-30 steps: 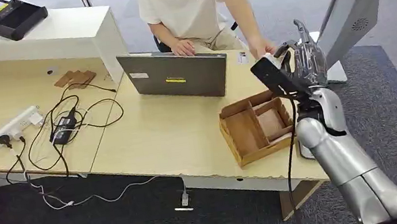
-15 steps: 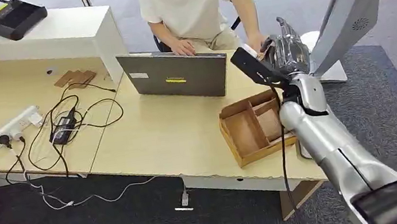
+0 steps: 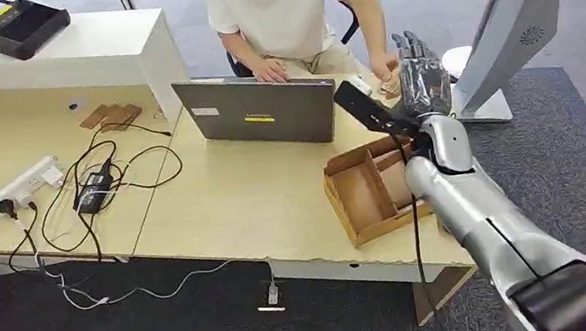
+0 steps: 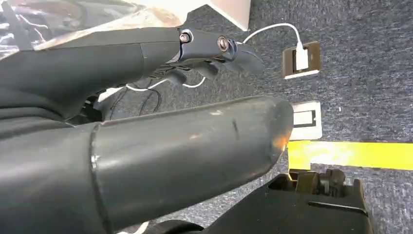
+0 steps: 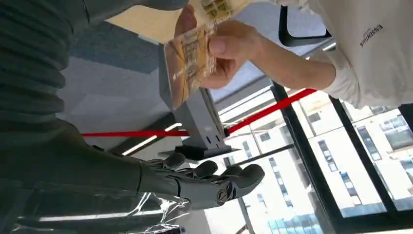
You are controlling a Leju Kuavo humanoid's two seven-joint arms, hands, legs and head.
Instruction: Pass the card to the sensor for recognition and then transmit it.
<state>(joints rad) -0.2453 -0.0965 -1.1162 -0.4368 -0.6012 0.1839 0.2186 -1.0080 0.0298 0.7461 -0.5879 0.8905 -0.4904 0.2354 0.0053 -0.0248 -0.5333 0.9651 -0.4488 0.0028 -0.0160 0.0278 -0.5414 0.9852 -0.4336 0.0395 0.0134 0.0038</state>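
Observation:
A tan printed card (image 5: 189, 59) is pinched in a person's hand (image 5: 229, 51), close in front of my right hand (image 3: 424, 80). My right hand is raised over the desk's far right corner, with its dark fingers (image 5: 209, 179) stretched out and apart and nothing in them. The person's hand (image 3: 385, 70) sits just left of mine in the head view. A grey-white slanted panel on a stand (image 3: 509, 13) rises right beside my right hand. My left hand (image 4: 146, 146) hangs over the carpet, its fingers (image 4: 214, 53) loose and holding nothing.
A seated person in a white shirt (image 3: 277, 5) is behind the laptop (image 3: 262, 118). A wooden divided tray (image 3: 366, 190) lies under my right forearm. A power strip (image 3: 15, 189) and cables cover the desk's left. A black router (image 3: 21, 26) stands on the white shelf.
My right arm has shifted only a little, and the hand has opened its fingers next to the person's hand beside the laptop. The person's hand has stayed at the desk corner.

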